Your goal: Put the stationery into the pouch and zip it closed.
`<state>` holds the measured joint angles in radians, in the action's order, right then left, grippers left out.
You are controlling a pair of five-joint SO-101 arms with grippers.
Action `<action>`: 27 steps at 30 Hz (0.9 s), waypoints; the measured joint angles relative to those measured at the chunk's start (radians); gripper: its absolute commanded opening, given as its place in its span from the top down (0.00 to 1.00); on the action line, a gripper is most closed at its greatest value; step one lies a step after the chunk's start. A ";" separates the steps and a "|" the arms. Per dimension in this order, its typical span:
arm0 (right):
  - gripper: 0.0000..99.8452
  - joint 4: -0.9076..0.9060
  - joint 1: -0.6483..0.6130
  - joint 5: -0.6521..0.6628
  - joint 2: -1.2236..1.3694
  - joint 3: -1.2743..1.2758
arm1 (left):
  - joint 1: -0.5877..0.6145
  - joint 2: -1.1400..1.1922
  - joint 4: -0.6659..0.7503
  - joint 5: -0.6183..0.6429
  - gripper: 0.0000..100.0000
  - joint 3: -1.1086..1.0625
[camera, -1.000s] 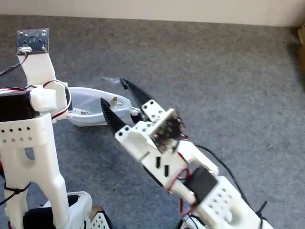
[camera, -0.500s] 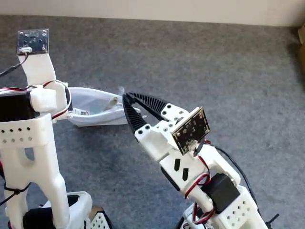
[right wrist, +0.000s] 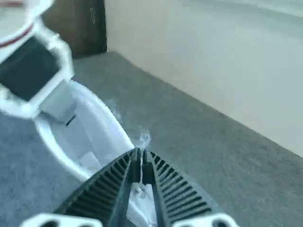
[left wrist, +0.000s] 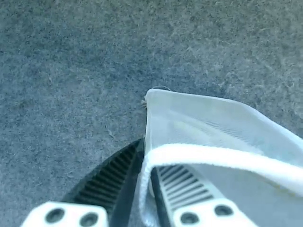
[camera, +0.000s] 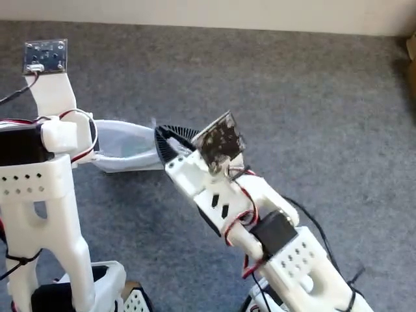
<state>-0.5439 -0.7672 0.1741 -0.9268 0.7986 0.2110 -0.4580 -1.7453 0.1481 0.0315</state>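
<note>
Translucent floppy pouch (camera: 123,146) pinched by ribbed left tool (left wrist: 143,149), right tool (right wrist: 140,153) empty.

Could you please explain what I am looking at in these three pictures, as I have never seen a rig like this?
These are two small white robot arms, a left arm and a right arm, each ending in a black two-finger gripper. One picture looks down from a fixed camera above the table. The other two come from cameras on the arms' wrists, looking along the fingers. Over the grey carpet-like surface is a translucent white pouch, held by the left arm. The left gripper is shut on one edge of it, and the right gripper is shut just over the opposite end. I cannot tell what is inside it.
</note>
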 measured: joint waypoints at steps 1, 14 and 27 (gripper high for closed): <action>1.00 -0.035 0.000 0.015 0.000 -0.006 | 0.002 0.000 0.000 0.000 0.99 0.000; 0.94 -0.416 0.003 0.038 -0.153 -0.215 | 0.002 -0.006 0.000 0.000 0.99 0.000; 0.81 -0.624 0.003 -0.017 -0.226 -0.112 | 0.002 -0.006 0.000 0.000 0.99 0.000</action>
<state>-1.1684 -0.7641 0.1573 -1.1523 0.6866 0.2125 -0.4641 -1.7453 0.1481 0.0315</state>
